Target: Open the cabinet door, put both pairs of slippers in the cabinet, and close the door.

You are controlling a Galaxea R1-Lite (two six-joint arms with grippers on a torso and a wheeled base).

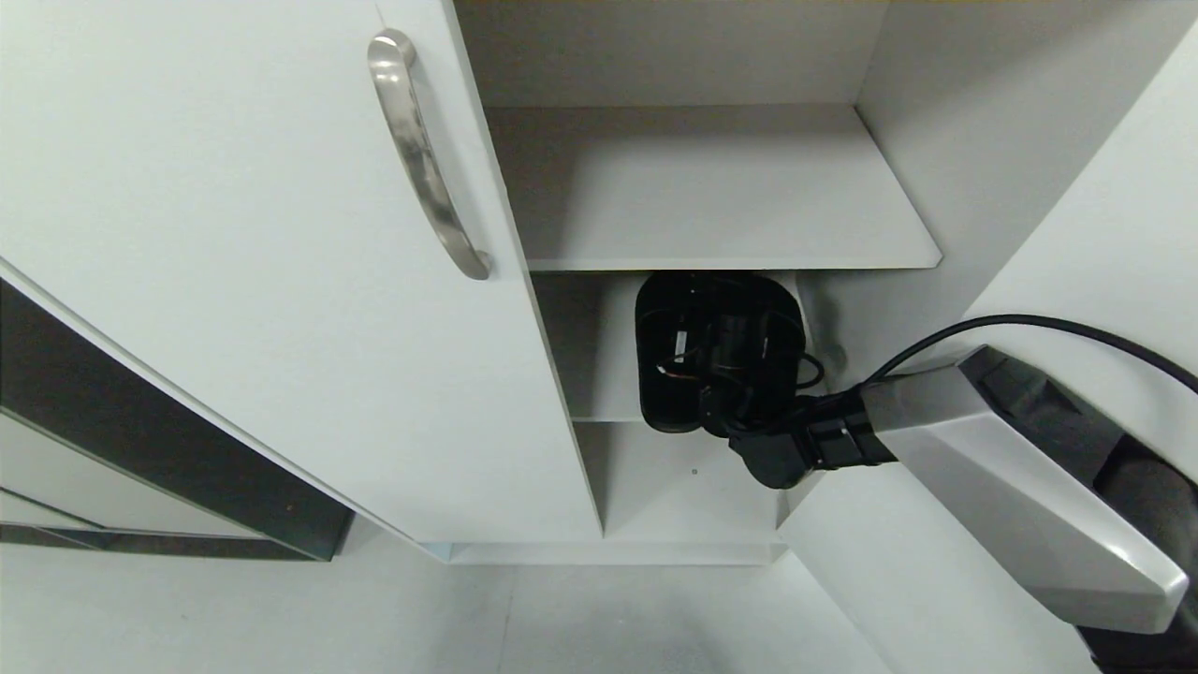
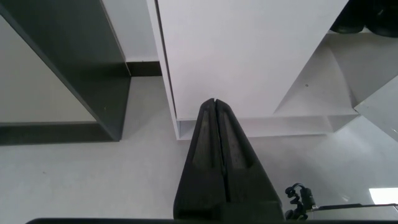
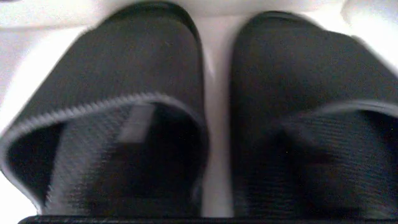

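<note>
Head view: the right gripper [image 1: 725, 360] reaches into the white laminate cabinet [image 1: 936, 140], beneath its upper shelf [image 1: 711, 225]. It is at the pair of black fabric slippers [image 1: 660, 398], which lie side by side on the lower shelf [image 1: 599, 374], heels near the front edge. Its hold cannot be told. The left gripper [image 2: 214, 107] hangs closed and empty outside. Best practice, likely: if letting go, be fully clear of them, then withdraw level.

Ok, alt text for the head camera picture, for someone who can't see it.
The robot's right arm is inside an open white cabinet, its end at a pair of black slippers beneath the shelf. A white door with a curved metal handle is to the left.
</note>
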